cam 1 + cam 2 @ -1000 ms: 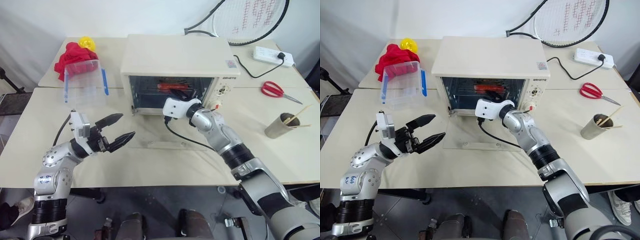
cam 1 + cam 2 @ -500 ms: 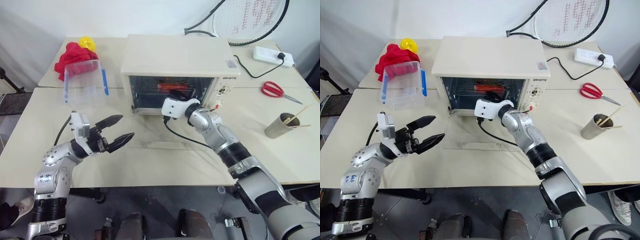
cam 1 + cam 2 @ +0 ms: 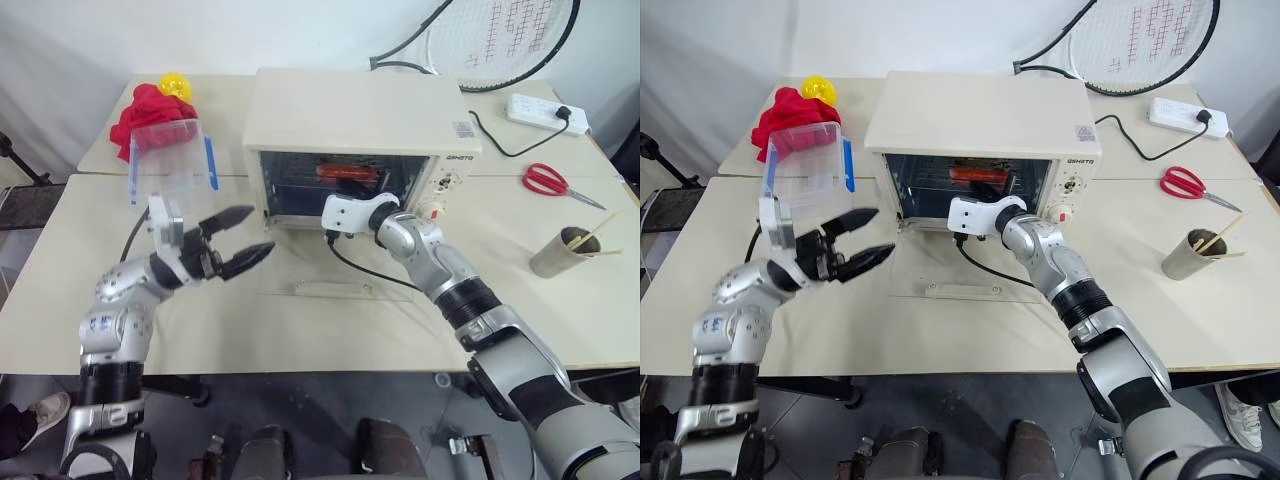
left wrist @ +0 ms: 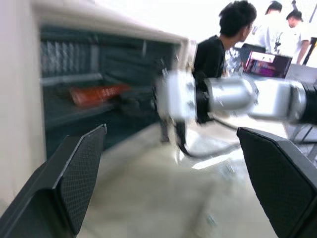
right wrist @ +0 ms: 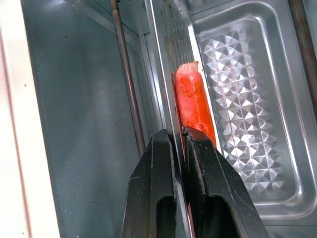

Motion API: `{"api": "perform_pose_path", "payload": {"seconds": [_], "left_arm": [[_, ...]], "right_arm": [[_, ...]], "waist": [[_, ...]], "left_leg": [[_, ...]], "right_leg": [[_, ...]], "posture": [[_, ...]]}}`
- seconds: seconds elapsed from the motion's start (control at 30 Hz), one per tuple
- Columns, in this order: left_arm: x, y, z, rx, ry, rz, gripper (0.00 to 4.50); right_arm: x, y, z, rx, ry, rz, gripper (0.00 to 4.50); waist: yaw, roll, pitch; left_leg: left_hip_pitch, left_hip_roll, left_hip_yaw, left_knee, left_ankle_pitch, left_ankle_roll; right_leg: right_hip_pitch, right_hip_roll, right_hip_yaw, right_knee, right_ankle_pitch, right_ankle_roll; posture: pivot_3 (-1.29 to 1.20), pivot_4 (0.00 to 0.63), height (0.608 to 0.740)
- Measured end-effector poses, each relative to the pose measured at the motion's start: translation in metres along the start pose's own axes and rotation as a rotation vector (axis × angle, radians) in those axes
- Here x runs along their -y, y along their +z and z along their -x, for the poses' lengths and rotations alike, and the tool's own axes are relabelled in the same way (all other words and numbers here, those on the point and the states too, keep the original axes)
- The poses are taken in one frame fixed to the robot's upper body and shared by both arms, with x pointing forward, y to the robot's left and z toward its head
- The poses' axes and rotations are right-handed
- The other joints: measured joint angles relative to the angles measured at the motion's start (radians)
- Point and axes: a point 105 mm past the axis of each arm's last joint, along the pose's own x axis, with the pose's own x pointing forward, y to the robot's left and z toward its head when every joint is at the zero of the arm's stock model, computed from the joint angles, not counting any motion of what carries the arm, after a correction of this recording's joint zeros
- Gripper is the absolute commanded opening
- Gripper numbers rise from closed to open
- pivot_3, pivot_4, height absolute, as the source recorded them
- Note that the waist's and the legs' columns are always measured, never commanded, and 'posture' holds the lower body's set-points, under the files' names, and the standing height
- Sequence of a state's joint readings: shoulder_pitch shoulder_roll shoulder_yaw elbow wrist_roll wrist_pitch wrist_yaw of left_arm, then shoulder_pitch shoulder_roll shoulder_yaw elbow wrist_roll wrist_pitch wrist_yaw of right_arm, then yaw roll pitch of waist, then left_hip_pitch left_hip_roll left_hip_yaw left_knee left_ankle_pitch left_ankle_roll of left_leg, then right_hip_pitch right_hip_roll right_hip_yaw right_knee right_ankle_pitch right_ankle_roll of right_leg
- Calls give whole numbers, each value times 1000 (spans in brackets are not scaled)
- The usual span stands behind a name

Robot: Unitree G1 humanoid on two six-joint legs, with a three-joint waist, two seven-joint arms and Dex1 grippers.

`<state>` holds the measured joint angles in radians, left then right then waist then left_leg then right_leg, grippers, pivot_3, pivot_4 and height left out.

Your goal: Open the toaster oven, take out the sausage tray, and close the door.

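Head views put the toaster oven at upper centre of the frame, its door folded flat onto the table, the right gripper reaching into the cavity and the left gripper spread wide at centre left. Left wrist view shows the left gripper's fingers far apart before the open oven. Right wrist view shows the right gripper pinched on the rim of the sausage tray inside the oven, beside the red sausage.

Right end effector pinched on the sausage tray rim beside the red sausage, inside the toaster oven.
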<state>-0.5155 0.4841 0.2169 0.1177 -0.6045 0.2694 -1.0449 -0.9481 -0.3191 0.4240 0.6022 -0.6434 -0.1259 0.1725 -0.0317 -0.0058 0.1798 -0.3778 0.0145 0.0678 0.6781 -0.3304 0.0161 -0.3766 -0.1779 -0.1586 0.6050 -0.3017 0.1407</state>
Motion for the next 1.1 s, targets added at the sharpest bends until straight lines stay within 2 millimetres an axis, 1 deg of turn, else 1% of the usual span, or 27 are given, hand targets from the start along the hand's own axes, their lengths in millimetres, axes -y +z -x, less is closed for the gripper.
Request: {"api": "perform_pose_path", "payload": {"seconds": [0.07, 0.17, 0.23, 0.37, 0.53, 0.97, 1.1], "left_arm": [[-8, 8, -12, 22, -30, -8, 4500], [-19, 17, -23, 32, -50, -27, 4500], [-24, 14, -27, 22, -61, -18, 4500], [-29, -1, -29, 3, -68, 31, 4500], [-34, -4, -32, 5, -73, 64, 4500], [-38, -7, -38, -8, -85, 96, 4500], [-40, -6, -41, -16, -93, 101, 4500]], "right_arm": [[1, -1, 1, 3, 7, 8, 43], [1, 1, 1, 12, 13, 12, 43], [1, 2, 2, 21, 20, 17, 43], [2, 3, 5, 35, 37, 33, 43], [-3, 11, 16, 69, 66, 41, 43], [-21, 32, 61, 100, 129, -7, 43], [-30, 42, 87, 116, 142, -33, 43]], "waist": [[1, 0, 0], [-2, 0, 0], [-3, 0, 0], [-4, 0, 0], [-3, 0, 0], [3, 0, 0], [10, -1, 0]], "left_leg": [[0, 0, 0, 0, 0, 0], [0, 0, 1, -2, 0, 0], [0, 0, 2, -3, 0, 0], [0, 0, 4, -5, 0, 0], [-1, 0, 4, -4, 0, 0], [-1, 0, 7, -1, 0, 0], [-2, 0, 7, 0, 0, 0]], "right_leg": [[0, 0, -1, 0, 0, 0], [0, 1, -1, 0, 0, 0], [0, 1, -2, 0, 0, 0], [0, 2, -3, 0, 0, 0], [0, 2, -3, 0, 0, 0], [0, 1, -1, 0, 0, 0], [0, 1, -1, 0, 0, 0]], "posture": [[0, 150, 740], [0, 150, 740], [0, 150, 740], [0, 150, 740], [0, 150, 740], [0, 150, 740], [0, 150, 740]]}}
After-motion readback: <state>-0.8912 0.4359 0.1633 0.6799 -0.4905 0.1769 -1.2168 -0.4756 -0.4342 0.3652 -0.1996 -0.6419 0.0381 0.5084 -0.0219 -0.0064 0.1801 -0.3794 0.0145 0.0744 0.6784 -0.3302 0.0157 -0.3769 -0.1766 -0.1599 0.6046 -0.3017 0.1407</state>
